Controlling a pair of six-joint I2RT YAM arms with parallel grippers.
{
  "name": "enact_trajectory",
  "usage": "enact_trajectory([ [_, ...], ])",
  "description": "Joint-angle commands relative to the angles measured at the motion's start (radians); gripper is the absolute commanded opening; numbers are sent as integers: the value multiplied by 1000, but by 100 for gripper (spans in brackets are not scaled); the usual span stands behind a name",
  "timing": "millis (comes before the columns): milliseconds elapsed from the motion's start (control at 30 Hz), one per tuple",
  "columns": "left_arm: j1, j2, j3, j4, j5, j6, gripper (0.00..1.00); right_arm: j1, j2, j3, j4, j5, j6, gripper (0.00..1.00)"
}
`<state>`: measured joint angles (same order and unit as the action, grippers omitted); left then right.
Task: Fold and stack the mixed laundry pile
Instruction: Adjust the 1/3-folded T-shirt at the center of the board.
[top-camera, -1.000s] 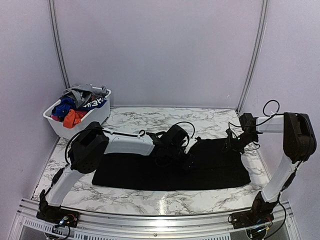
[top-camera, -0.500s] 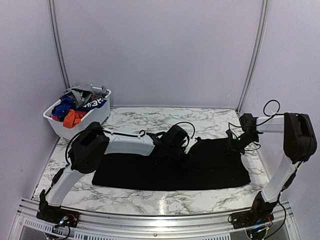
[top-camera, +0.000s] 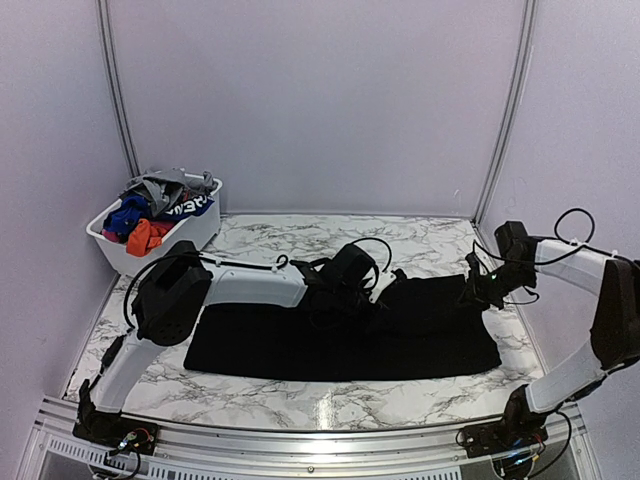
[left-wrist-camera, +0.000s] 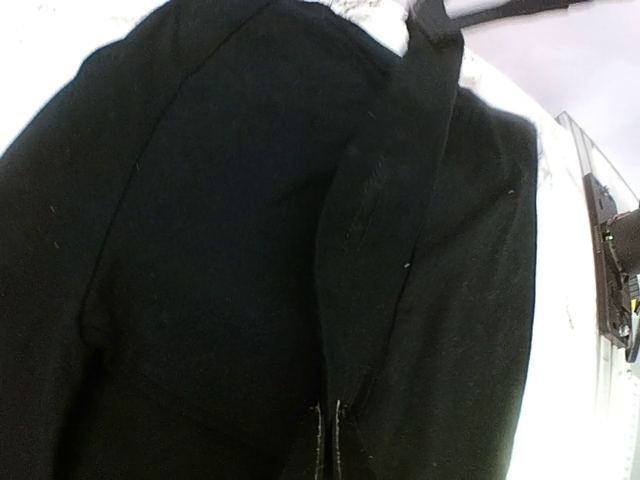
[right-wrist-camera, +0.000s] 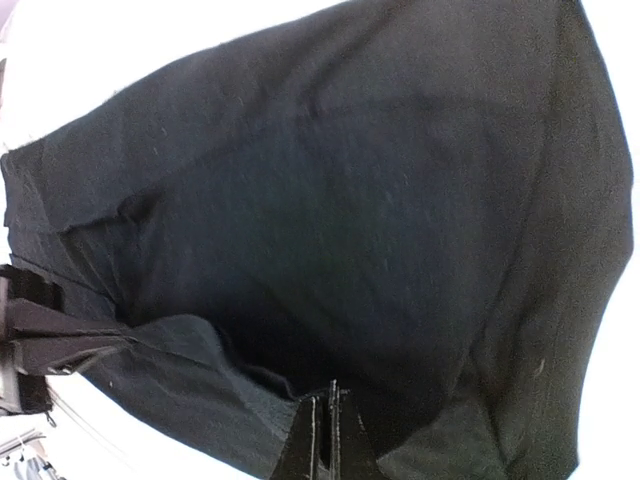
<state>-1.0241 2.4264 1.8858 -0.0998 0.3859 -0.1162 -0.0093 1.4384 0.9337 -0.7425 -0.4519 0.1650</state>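
Observation:
A large black garment (top-camera: 300, 345) lies spread flat across the marble table. My left gripper (top-camera: 372, 300) is at the middle of the garment, shut on a raised fold of the black cloth (left-wrist-camera: 220, 220); its jaws (left-wrist-camera: 327, 440) show pressed together. My right gripper (top-camera: 472, 292) is at the right part of the garment, shut on a fold in from the edge (right-wrist-camera: 350, 200), with its jaws (right-wrist-camera: 333, 425) together. The other pieces of the mixed laundry pile (top-camera: 155, 205), grey, blue and orange-red, sit heaped in the basket at the back left.
The white plastic basket (top-camera: 200, 232) stands at the table's back left corner. Bare marble (top-camera: 300, 235) shows behind the garment and along the front edge. Black cables hang off both wrists above the cloth.
Both grippers have shut on the black garment. The right arm has swung outward to the right, its wrist shifting a little right. The left arm has barely moved.

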Motion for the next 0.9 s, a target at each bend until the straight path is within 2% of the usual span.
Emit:
enact_trajectory([
  [0,-2,-83,-17,-26,11,28,0,6,-62,-58,-46,28,40,0],
  [433,-2,-111,-80,-42,69,56,0,7,-159,-141,-69,-10,89,0],
  [767,-2,-100,-88,-52,27,65,0,6,-190,-200,-72,-23,108,0],
  [800,-1,-99,-87,-58,21,65,9,6,-184,-208,-66,-32,107,0],
  [833,0,-103,-89,-62,10,62,25,6,-174,-211,-63,-45,101,0],
  [867,4,-112,-96,-61,2,55,36,7,-166,-209,-60,-64,87,0],
])
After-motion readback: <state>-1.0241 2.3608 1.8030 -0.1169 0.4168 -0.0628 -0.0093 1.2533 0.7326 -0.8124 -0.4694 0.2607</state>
